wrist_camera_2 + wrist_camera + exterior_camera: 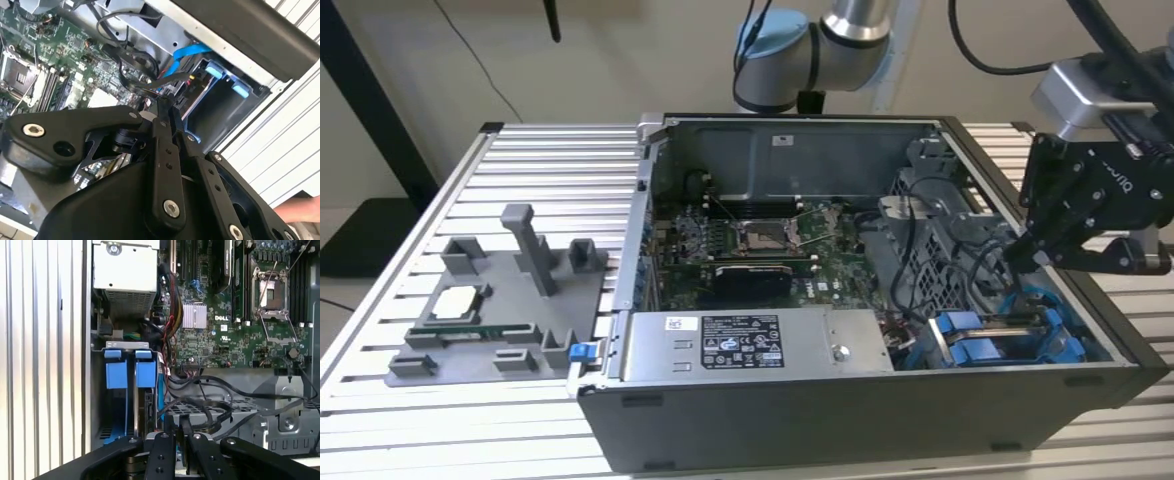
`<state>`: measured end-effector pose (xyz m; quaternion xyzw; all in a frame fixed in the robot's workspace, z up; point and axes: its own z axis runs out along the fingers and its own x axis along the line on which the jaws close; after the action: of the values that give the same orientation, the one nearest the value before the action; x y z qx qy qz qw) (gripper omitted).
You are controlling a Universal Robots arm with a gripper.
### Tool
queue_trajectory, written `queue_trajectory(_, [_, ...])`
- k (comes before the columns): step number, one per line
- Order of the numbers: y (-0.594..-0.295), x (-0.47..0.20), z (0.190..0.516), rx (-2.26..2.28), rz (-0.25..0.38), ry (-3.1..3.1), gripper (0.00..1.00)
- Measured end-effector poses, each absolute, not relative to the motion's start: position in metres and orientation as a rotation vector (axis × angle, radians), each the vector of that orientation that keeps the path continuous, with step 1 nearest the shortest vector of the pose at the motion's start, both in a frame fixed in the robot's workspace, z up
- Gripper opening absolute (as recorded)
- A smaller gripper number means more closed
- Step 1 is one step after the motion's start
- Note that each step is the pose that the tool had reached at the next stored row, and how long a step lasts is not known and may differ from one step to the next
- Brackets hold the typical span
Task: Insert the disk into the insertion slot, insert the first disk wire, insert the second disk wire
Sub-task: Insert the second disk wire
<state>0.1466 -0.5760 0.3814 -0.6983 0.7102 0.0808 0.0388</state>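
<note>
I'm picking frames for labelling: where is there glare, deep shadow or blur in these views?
Exterior view: even light, the case front wall dark. First wrist view: the slatted table is washed out, the slot shadowed below its blue tabs. Second wrist view: the end effector looms dark, a hand at the edge is blurred.

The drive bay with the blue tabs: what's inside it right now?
Inside the drive bay, blue rails and a dark hollow show; its floor is hidden behind the gripper.
</note>
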Motion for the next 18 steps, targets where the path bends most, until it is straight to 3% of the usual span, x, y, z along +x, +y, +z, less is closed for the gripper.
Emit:
queue_trajectory(5, [-0.576, 0.133, 0.381, -2.141, 0.244, 2.177, 0.00])
queue_trajectory(18, [-0.576, 0.123, 0.373, -2.156, 0.158, 2.209, 0.00])
